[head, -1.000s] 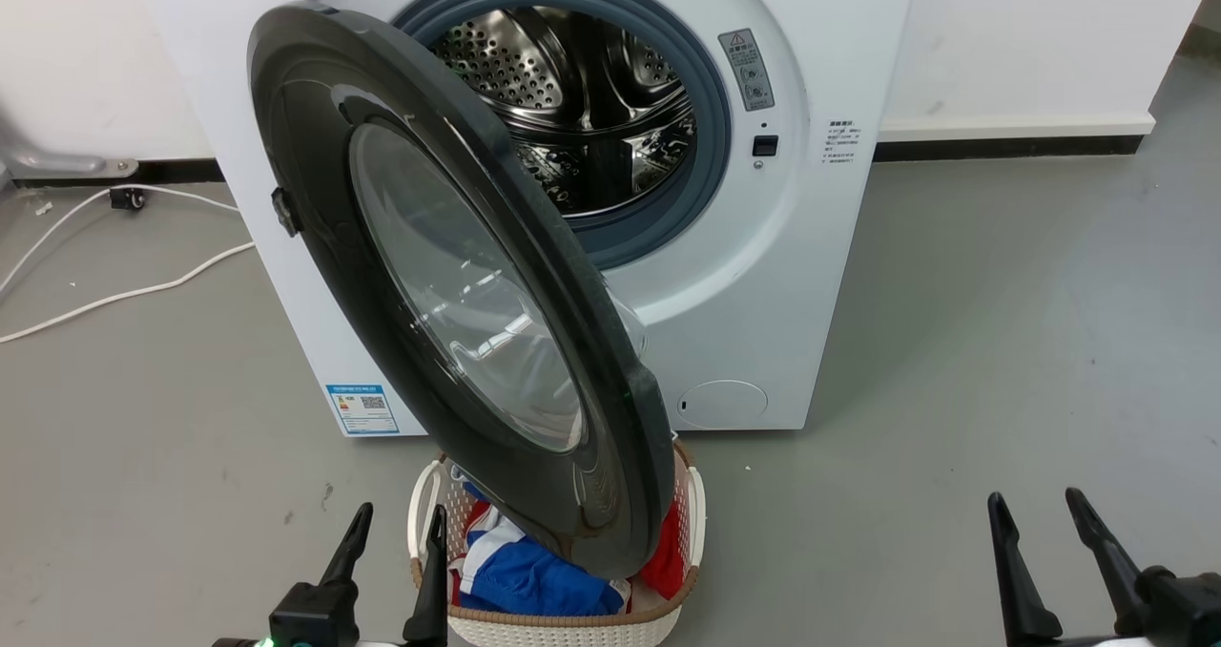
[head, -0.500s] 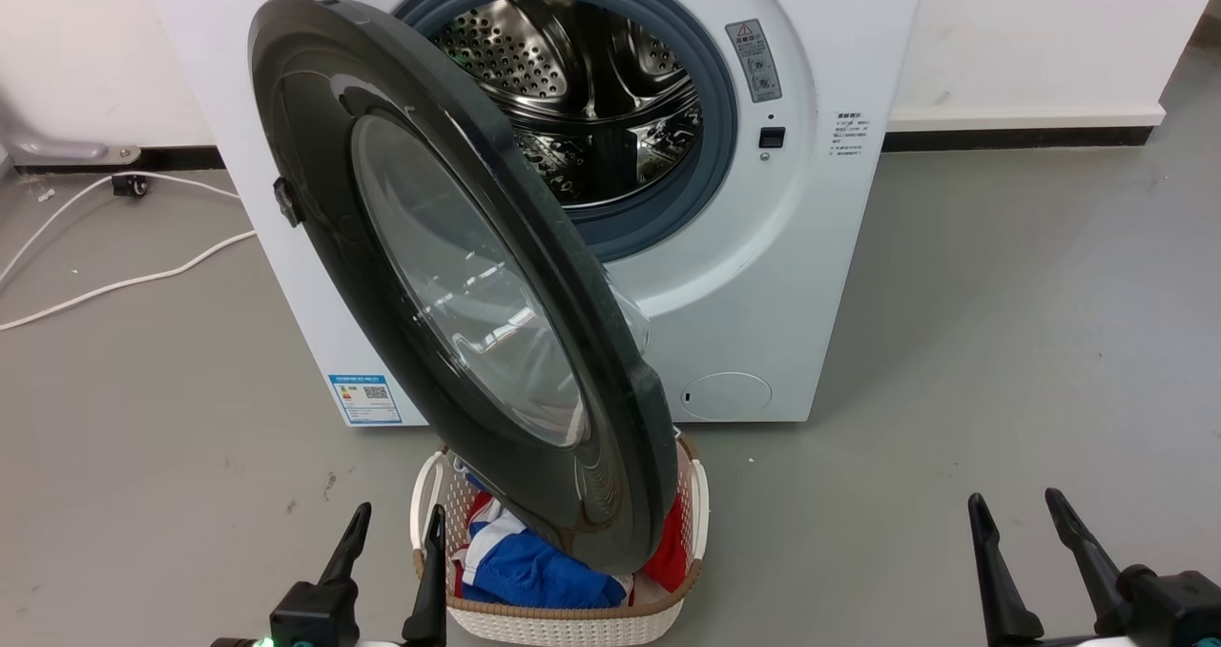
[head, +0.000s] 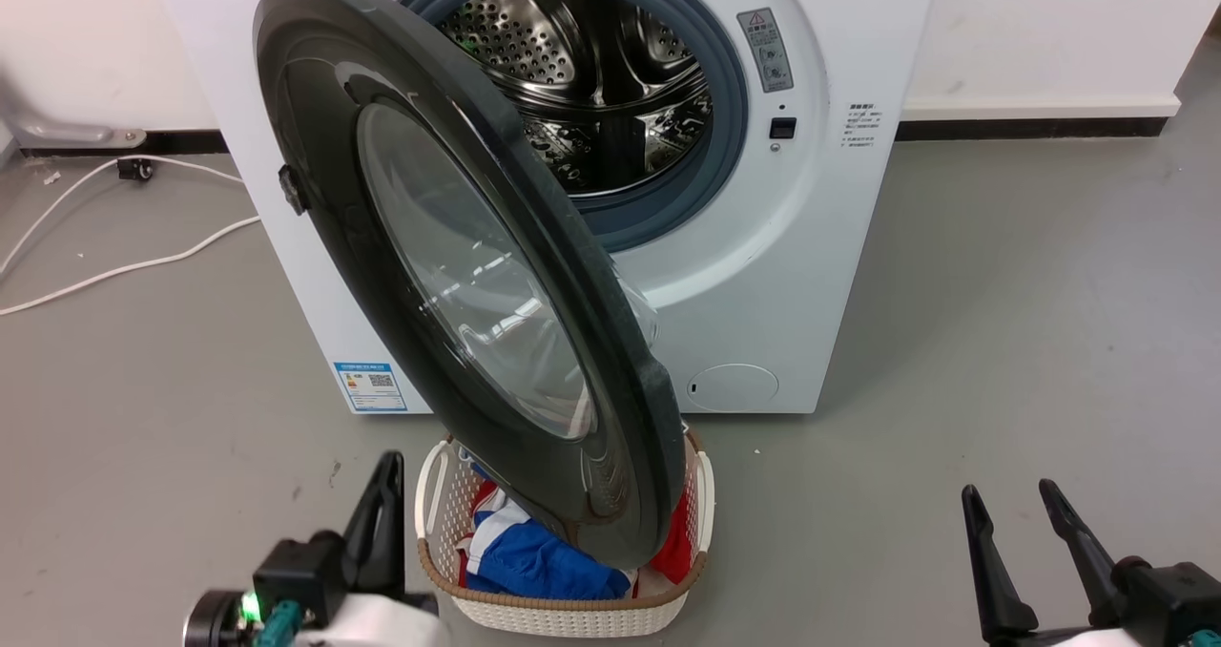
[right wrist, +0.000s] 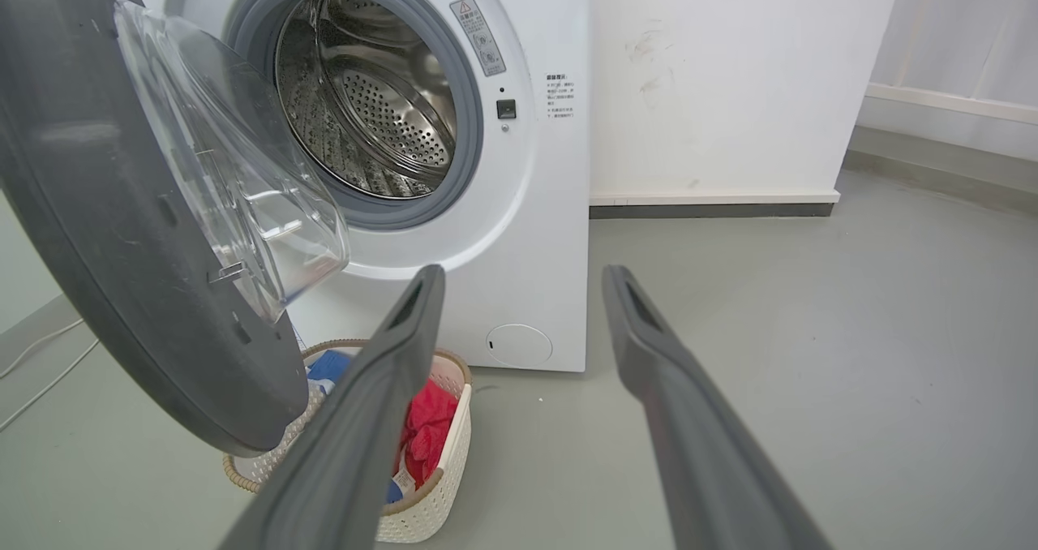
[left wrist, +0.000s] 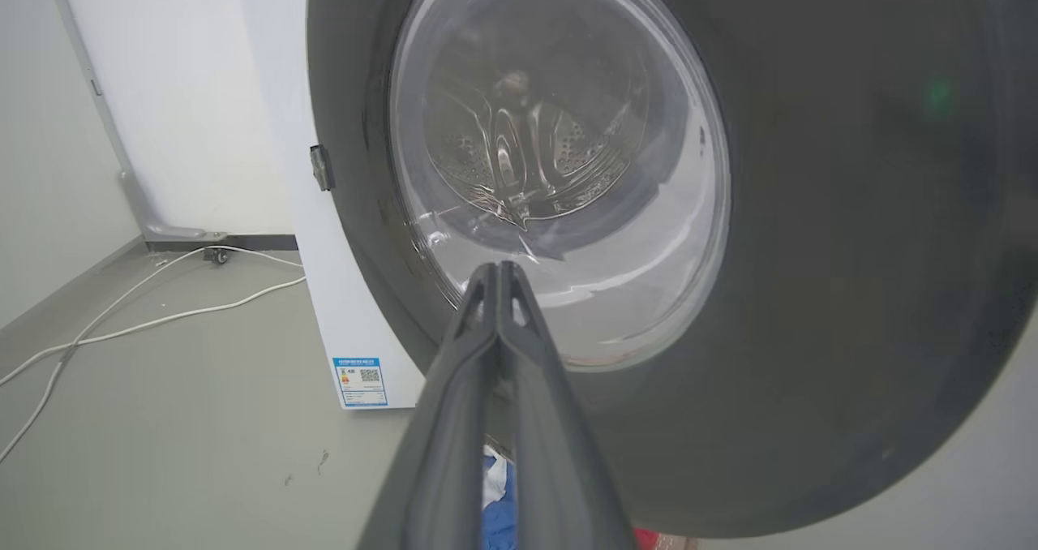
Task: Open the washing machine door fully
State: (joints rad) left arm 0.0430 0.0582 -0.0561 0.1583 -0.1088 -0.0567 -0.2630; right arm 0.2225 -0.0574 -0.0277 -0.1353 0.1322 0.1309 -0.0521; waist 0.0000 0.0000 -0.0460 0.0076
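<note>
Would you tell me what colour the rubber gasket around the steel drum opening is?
Blue-grey; the rubber gasket shows best in the head view.

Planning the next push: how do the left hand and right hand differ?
The left hand has its fingers pressed together; the right hand has them spread apart. The left hand points at the washing machine door; the right hand sits off to the side, over the floor. Both hold nothing.
</note>
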